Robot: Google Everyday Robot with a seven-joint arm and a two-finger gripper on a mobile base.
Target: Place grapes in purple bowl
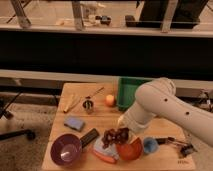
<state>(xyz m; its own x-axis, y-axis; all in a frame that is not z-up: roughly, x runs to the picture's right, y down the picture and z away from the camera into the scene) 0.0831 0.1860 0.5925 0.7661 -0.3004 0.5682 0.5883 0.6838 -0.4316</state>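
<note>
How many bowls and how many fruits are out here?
Bowls: 2, the purple bowl and the orange-red bowl.
Fruits: 2, the orange fruit and the grapes, held by the gripper just left of the orange-red bowl.
Total: 4.

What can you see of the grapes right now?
The grapes are a small, lumpy bunch of dark reddish-purple round berries. They hang from the end effector, which is shut on the bunch's top near the front edge of the table. The bunch is just left of the orange-red bowl and right of the purple bowl, not yet over it. Whether its underside touches anything below cannot be told.
</note>
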